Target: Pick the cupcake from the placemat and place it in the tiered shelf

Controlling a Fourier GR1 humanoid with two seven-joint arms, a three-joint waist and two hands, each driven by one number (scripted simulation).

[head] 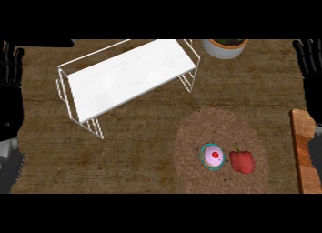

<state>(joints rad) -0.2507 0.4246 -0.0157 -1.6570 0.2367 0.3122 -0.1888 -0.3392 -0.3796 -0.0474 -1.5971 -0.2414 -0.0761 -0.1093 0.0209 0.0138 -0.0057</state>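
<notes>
One small cupcake (213,157) sits on the round placemat (217,125), just beside a red pepper (242,161). It looks light with soft frosting; grasp its wrapper sides. Both hands' fingers cannot be told.

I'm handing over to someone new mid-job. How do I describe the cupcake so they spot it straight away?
Look for the round woven placemat on the brown counter, below and right of the white wire shelf. Two things sit on it side by side: the cupcake on the left and a red pepper to its right. The cupcake is the small round one with pink frosting, a red dot on top and a teal wrapper.
</notes>
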